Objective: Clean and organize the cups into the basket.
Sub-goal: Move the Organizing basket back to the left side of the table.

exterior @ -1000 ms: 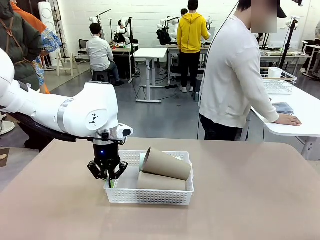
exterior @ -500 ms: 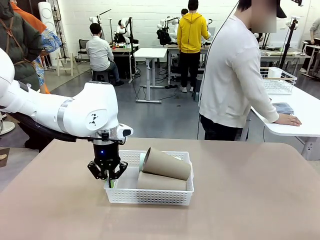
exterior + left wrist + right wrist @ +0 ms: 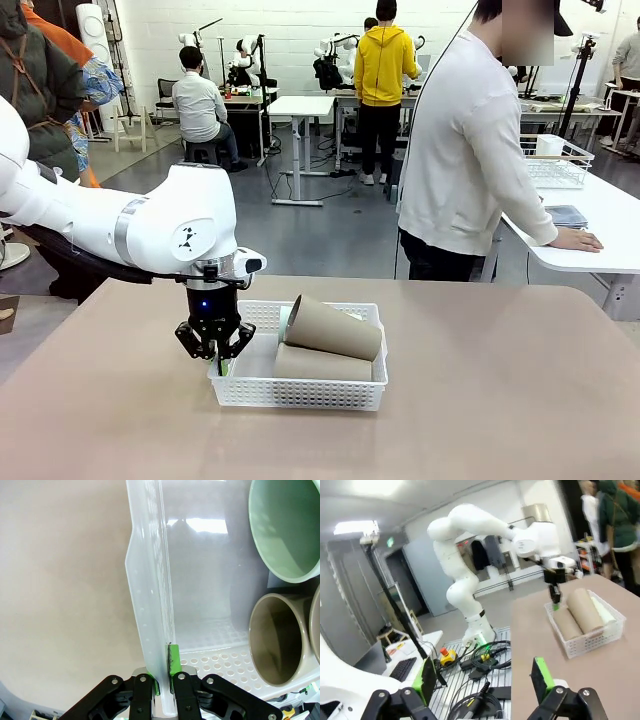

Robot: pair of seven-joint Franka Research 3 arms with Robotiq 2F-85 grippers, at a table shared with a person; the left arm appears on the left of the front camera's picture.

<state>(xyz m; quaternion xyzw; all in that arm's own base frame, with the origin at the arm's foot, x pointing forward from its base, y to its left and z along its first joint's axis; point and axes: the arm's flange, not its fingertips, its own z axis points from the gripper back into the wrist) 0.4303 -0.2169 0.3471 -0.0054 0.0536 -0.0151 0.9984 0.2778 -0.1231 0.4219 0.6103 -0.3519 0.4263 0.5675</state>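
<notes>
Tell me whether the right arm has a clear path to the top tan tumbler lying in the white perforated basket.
Probably yes: the right gripper is open, and the top tan tumbler lies uncovered in the white perforated basket, whose left wall the left gripper clamps.

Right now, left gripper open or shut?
Shut: the left gripper pinches the basket side wall between its green pads.

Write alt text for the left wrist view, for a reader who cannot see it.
The left gripper is shut on the thin side wall of the white basket, seen from above against the tan table. Inside the basket lie a mint green cup and a tan cup, open mouths toward the camera.
</notes>
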